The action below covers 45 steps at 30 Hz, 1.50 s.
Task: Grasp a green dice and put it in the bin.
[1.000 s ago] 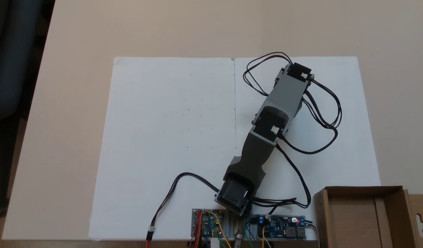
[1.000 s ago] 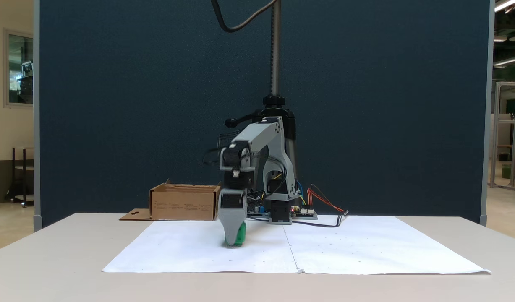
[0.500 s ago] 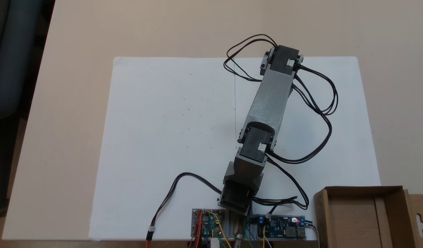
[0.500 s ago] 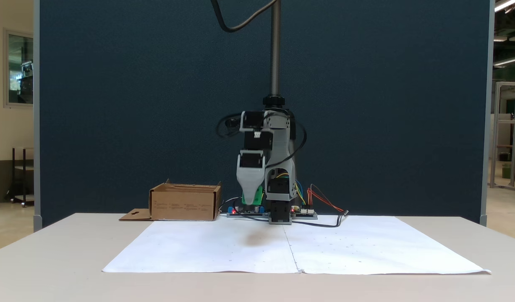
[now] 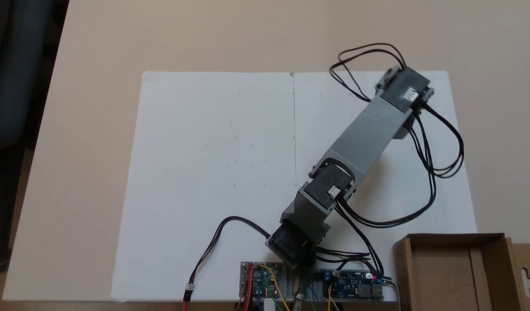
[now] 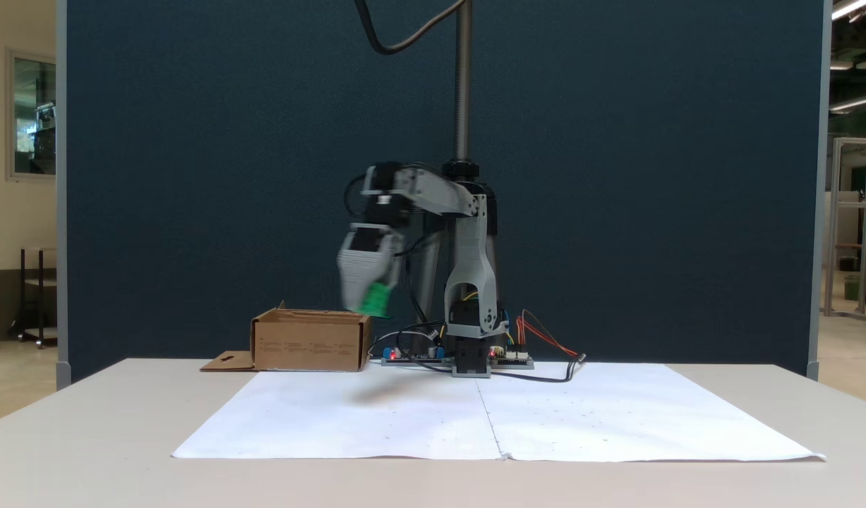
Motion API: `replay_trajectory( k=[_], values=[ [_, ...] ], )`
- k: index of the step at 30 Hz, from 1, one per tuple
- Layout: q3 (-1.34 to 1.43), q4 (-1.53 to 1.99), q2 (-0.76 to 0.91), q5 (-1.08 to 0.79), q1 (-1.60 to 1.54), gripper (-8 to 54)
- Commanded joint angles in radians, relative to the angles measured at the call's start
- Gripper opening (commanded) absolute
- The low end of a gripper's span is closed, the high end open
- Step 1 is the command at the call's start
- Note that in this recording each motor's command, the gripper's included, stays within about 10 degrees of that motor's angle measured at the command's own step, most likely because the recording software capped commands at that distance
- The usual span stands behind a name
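Gripper [image 6: 371, 300], blurred, seems clamped on green dice [image 6: 375, 300]; carry to robot's right until fully above bin [image 6: 310, 341], then release low.

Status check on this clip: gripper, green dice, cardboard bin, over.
Gripper shut on small bright green plastic dice, lifted above the table. Shallow brown cardboard bin beside it in the side fixed view, nothing in it seen from above. Nothing seen between them.
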Motion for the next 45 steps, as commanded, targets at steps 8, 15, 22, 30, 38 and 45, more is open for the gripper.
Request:
replay_trajectory(
  k=[8,15,22,30,38,45],
  values=[
    [-0.057,0.023,0.011,0.044,0.449,11.9],
    [-0.129,0.021,-0.017,0.037,0.799,11.9],
    [-0.19,0.021,-0.103,0.038,0.948,11.9],
    [-0.193,0.031,-0.183,0.063,1.04,11.9],
    [-0.193,0.051,-0.186,0.098,1.049,11.9],
    [-0.192,0.043,-0.186,0.098,1.055,33.6]
  ],
)
